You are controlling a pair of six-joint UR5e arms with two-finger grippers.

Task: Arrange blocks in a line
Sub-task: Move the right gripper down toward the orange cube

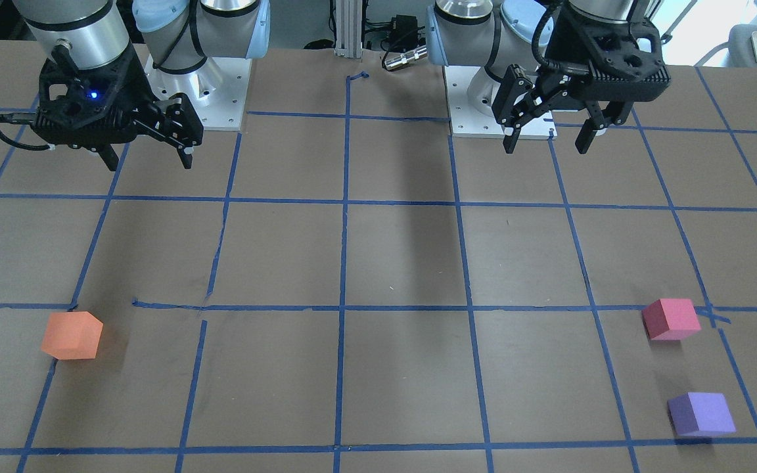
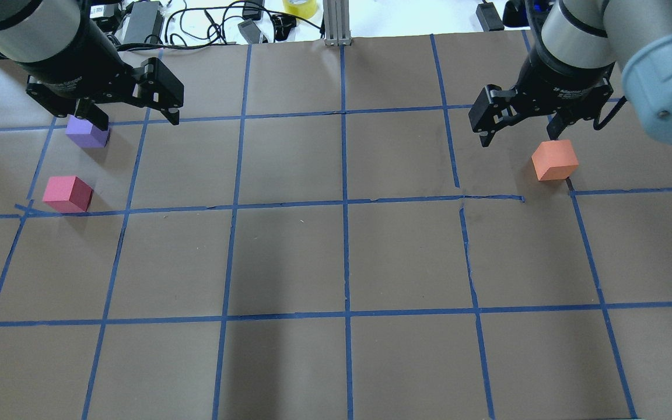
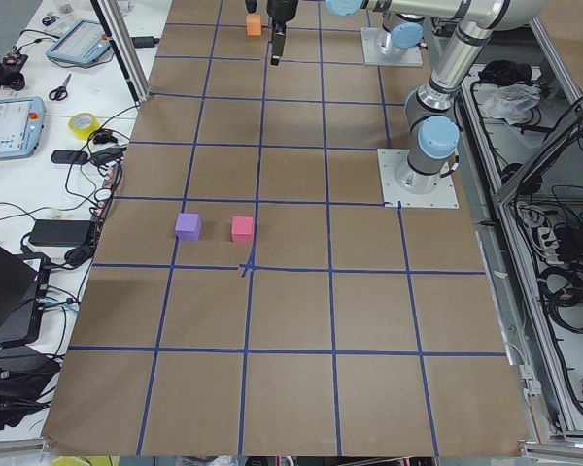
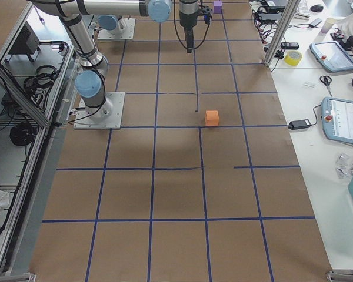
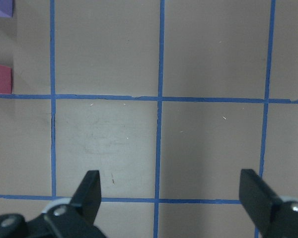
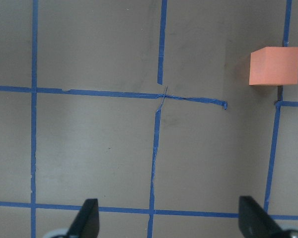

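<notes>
**Three blocks scattered, no line formed; both grippers empty with jaws spread.**

The orange block [image 1: 72,335] lies alone on the robot's right side of the table [image 1: 405,263]. It is well apart from the pinkish-red block [image 1: 671,319] and the purple block [image 1: 702,414], which sit near each other on the left side. The left gripper [image 1: 547,141] and right gripper [image 1: 150,157] hover above the table, holding nothing. Risk: the blocks appear slightly skewed to the grid tape [image 1: 342,263], so jaws closing off-centre or on a corner may spin a block or push it away. In the overhead view the left gripper covers part of the purple block. The left wrist view cuts off both nearby blocks at its edge.
</notes>
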